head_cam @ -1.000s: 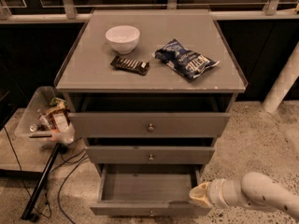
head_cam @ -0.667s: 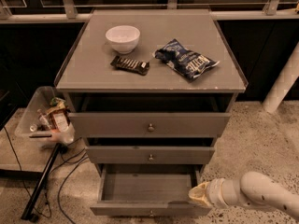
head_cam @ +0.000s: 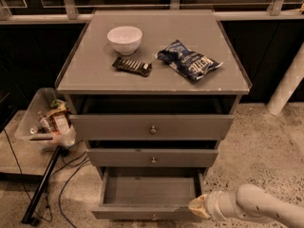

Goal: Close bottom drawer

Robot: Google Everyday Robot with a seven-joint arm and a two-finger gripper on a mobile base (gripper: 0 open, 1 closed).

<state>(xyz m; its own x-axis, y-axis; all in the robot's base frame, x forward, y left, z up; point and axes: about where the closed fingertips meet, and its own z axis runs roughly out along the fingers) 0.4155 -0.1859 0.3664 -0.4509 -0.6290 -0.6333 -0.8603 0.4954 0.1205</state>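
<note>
The bottom drawer (head_cam: 147, 212) is the lowest of three grey drawers and stands pulled out, with its plain grey board (head_cam: 149, 190) showing inside. Its small knob (head_cam: 153, 217) sits at the front panel's lower edge. My gripper (head_cam: 198, 207) comes in from the lower right on a white arm (head_cam: 259, 205). Its tip is at the drawer's front right corner, touching or nearly touching the panel. The middle drawer (head_cam: 152, 158) and the top drawer (head_cam: 152, 126) are above, each slightly out.
On the cabinet top (head_cam: 90, 75) are a white bowl (head_cam: 124, 39), a dark snack bar (head_cam: 132, 66) and a blue chip bag (head_cam: 189, 61). A clear bin of items (head_cam: 47, 120) and a black stand with cables (head_cam: 42, 186) are on the left. A white post (head_cam: 287, 82) stands at the right.
</note>
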